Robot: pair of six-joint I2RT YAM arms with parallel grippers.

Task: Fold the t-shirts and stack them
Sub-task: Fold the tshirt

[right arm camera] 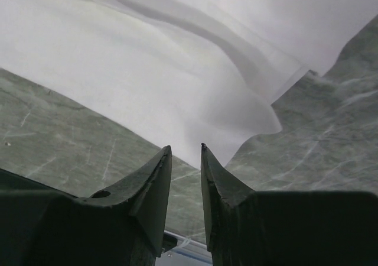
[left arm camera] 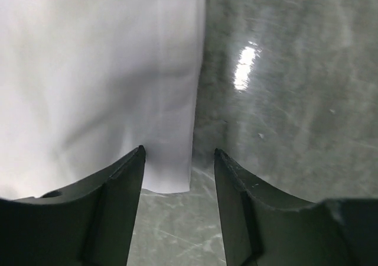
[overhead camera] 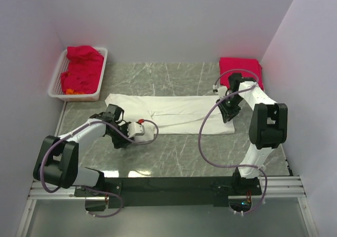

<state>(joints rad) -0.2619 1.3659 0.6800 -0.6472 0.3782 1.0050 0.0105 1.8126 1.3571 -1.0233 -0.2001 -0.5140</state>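
White fabric t-shirt, folded into long strip, lies left-right across grey marble counter. Left gripper spread, straddling near-left corner. Right gripper almost pressed together at right hem; pinching unclear.

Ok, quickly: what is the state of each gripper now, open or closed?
Left gripper: open, holding nothing, over the white shirt corner.
Right gripper: open only narrowly, holding nothing, at the shirt's edge.
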